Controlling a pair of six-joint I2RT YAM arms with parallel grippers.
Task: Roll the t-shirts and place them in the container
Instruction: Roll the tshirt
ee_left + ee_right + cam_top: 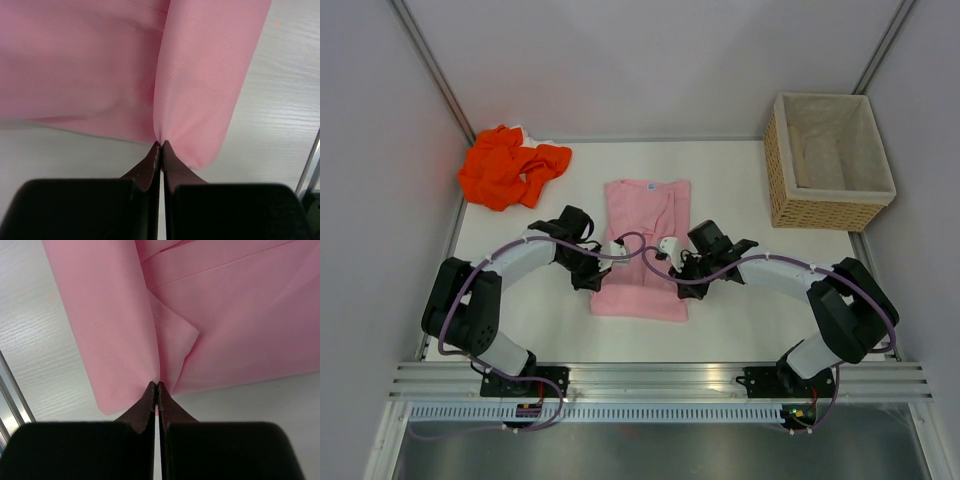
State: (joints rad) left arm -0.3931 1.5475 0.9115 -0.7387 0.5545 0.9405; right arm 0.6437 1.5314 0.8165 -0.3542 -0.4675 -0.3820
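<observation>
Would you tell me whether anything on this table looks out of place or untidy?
The orange t-shirt lies crumpled in a heap in the far left corner, whereas the pink t-shirt is folded flat in the middle. The wicker basket stands upright; nothing else looks odd.

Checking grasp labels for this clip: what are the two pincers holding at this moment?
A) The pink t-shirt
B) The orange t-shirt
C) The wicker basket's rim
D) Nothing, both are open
A: in the wrist views the left pincer and the right pincer are each shut on a fold of the pink t-shirt, while the orange t-shirt lies crumpled in the far left corner, apart from both.
</observation>
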